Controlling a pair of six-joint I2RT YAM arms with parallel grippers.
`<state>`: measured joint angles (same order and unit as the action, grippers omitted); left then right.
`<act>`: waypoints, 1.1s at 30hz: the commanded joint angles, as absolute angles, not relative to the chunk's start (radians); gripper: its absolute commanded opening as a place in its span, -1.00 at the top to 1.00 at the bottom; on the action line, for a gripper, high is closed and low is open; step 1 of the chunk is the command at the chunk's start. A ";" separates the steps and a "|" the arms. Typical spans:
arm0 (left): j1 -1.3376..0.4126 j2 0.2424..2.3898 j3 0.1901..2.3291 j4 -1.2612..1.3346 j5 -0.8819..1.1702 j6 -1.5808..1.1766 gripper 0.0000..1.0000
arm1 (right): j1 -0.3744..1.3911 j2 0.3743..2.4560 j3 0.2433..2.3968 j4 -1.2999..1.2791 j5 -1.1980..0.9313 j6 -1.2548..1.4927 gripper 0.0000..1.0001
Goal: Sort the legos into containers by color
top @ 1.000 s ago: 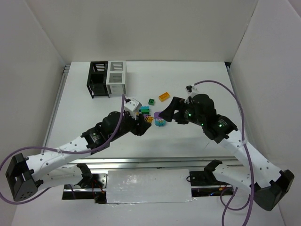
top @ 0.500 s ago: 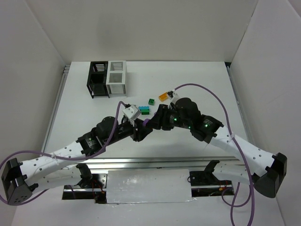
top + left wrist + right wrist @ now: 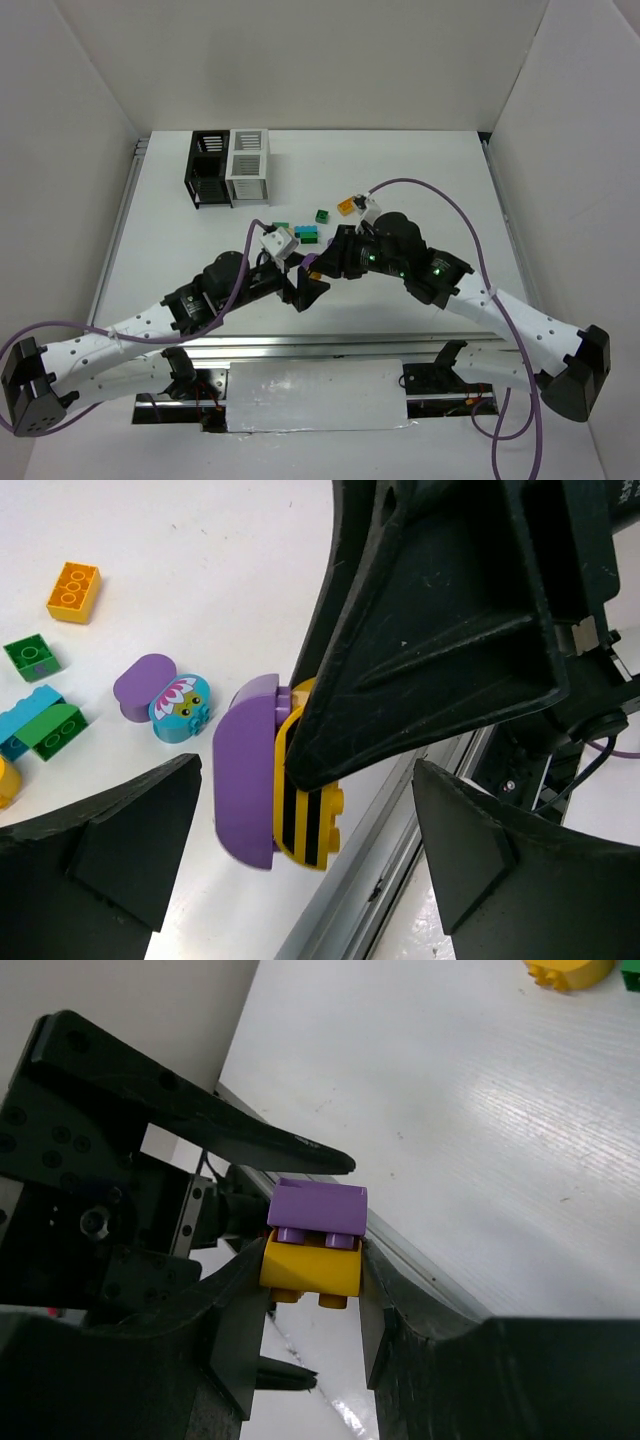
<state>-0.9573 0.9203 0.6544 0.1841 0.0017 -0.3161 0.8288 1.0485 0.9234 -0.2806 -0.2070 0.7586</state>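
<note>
My right gripper (image 3: 311, 1265) is shut on a yellow striped lego (image 3: 312, 1260) that has a purple lego (image 3: 318, 1206) stuck to it. The pair hangs above the table near its front edge. My left gripper (image 3: 300, 865) stands open around the same pair, its fingers (image 3: 100, 850) wide apart and touching neither the purple lego (image 3: 243, 770) nor the yellow one (image 3: 305, 820). From above, both grippers meet at the purple lego (image 3: 311, 262). The black container (image 3: 207, 168) and white container (image 3: 248, 165) stand joined at the back left.
Loose legos lie behind the grippers: an orange one (image 3: 347, 206), a green one (image 3: 321, 216), a teal-and-green stack (image 3: 308, 234), and a purple piece beside a teal flower-faced one (image 3: 180, 708). The table's metal front rail (image 3: 320, 345) runs just below the grippers.
My right arm swung left to the left gripper and shut on the yellow-and-purple pair. The left gripper then opened and let go of it.
</note>
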 commanded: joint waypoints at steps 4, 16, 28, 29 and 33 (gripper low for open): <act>-0.963 0.908 0.739 0.151 -0.038 -0.371 -0.99 | 0.824 0.934 0.870 -0.161 -0.132 0.617 1.00; -0.962 0.879 0.992 -0.221 -0.184 -0.508 -0.99 | 0.615 0.730 0.785 -0.190 -0.197 0.447 1.00; -0.861 0.960 1.194 -0.246 0.389 -0.442 -0.99 | 0.580 0.673 0.807 -0.032 -0.990 0.301 1.00; -0.861 0.966 1.184 -0.233 0.431 -0.442 -0.99 | 0.578 0.686 0.813 -0.034 -1.017 0.298 1.00; -0.859 0.977 1.135 -0.172 0.587 -0.437 -0.91 | 0.575 0.706 0.839 -0.064 -1.023 0.278 1.00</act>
<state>-0.8635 0.9688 1.1545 -0.2489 0.3748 -0.4664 0.5842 0.6895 0.7902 -0.0868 -0.9382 0.3138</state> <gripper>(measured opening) 0.965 0.447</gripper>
